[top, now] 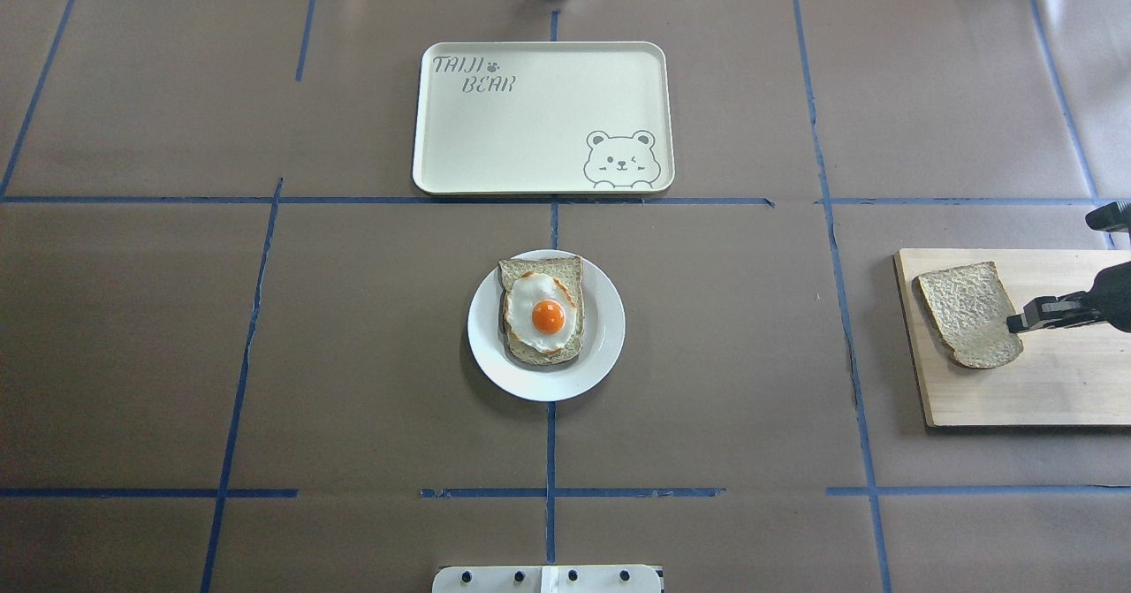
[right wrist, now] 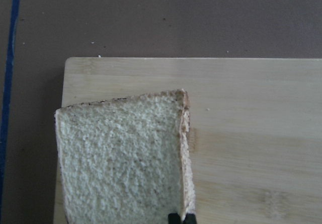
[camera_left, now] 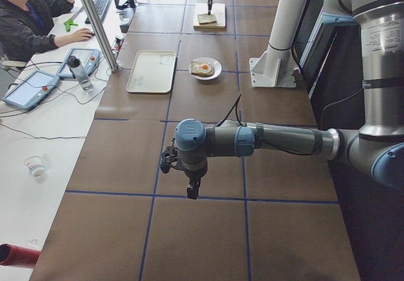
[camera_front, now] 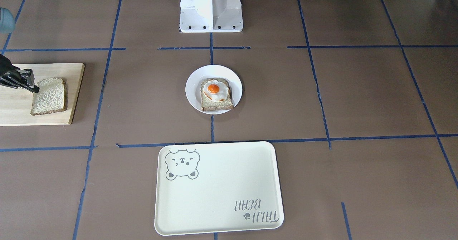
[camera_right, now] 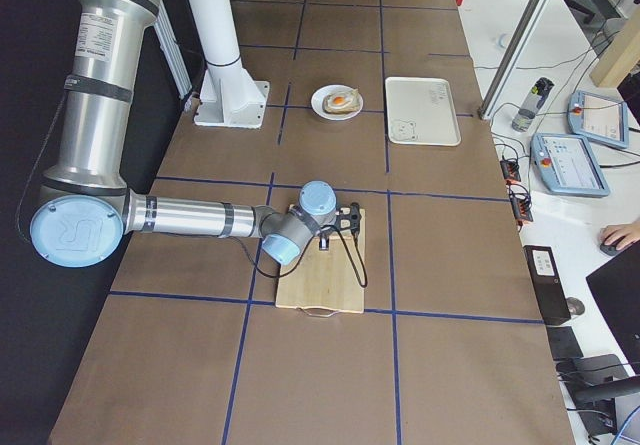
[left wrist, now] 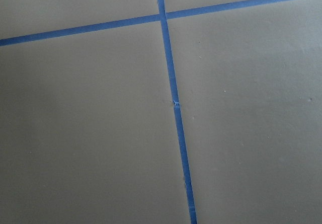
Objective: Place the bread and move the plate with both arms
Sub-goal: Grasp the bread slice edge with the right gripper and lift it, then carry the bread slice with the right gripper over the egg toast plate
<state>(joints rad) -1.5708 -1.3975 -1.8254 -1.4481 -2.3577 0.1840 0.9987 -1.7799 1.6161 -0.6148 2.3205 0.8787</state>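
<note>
The bare bread slice [camera_front: 49, 96] lies on a wooden cutting board [camera_front: 14, 111] at my right, one edge tilted up; it also shows in the overhead view [top: 967, 315] and the right wrist view [right wrist: 121, 158]. My right gripper [camera_front: 35, 88] is shut on the slice's edge, with the fingertips close together at the crust [right wrist: 181, 218]. The white plate [camera_front: 191, 89] sits at the table's middle and holds a bread slice with a fried egg [camera_front: 215, 94]. My left gripper [camera_left: 189, 189] hangs over bare table far from both; I cannot tell whether it is open or shut.
A cream rectangular tray [camera_front: 218, 197] with a bear drawing lies beyond the plate, on the operators' side. The white robot base [camera_front: 211, 7] stands behind the plate. Blue tape lines cross the brown table cover.
</note>
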